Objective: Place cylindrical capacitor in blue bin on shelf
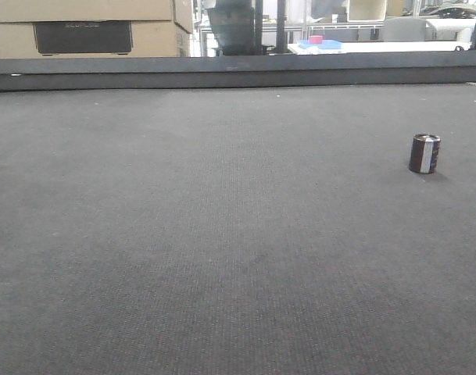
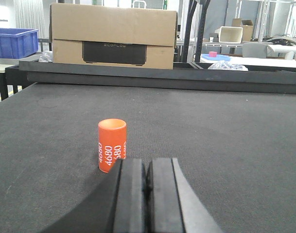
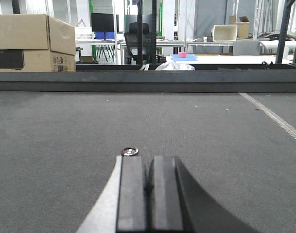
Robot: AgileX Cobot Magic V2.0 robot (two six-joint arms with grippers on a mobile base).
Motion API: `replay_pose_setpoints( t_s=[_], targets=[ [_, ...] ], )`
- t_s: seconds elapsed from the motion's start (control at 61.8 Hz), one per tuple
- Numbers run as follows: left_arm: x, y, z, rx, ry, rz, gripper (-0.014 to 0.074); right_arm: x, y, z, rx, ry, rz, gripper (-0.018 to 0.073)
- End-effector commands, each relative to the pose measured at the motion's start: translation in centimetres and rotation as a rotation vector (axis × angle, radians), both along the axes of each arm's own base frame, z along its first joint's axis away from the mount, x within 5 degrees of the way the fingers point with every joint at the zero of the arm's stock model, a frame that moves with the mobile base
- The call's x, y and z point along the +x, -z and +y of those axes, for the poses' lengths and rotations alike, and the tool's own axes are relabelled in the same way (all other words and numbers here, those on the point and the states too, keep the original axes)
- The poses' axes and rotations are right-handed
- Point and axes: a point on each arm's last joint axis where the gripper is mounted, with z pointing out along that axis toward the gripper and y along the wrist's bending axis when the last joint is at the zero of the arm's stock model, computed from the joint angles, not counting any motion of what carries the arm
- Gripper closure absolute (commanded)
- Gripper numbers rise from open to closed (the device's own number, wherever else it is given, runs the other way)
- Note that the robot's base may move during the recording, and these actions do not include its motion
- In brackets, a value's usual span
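The cylindrical capacitor (image 1: 424, 153) stands upright on the dark mat at the right of the front view. It is a stubby dark cylinder with a silvery stripe, and neither gripper is near it there. Its top shows in the right wrist view. My left gripper (image 2: 148, 162) is shut with nothing between its pads, low over the mat. My right gripper (image 3: 148, 160) is also shut and empty, just above the mat. The blue bin is in view beyond the mat.
An orange cylinder (image 2: 112, 144) printed 4680 stands just ahead-left of the left gripper. The capacitor's top shows beyond the right gripper's left fingertip. A raised dark rim (image 1: 238, 72) bounds the far edge, with a cardboard box (image 2: 113, 36) and a blue bin (image 2: 14, 42) beyond.
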Motion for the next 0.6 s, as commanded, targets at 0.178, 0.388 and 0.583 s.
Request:
replay_pose_setpoints(
  t_s=[0.178,0.388,0.583],
  targets=[
    [-0.06,-0.23,0.03,-0.008,-0.004,-0.02,0.0707,-0.03,-0.08,-0.03,-0.012,0.006,-0.017,0.0724],
    [-0.06,-0.23,0.03,-0.008,-0.004,-0.02,0.0707,-0.03,-0.08,-0.03,-0.012,0.006,-0.017,0.0724],
    [-0.06,-0.23,0.03,-0.008,-0.004,-0.02,0.0707,-0.03,-0.08,-0.03,-0.012,0.006,-0.017,0.0724]
  ],
)
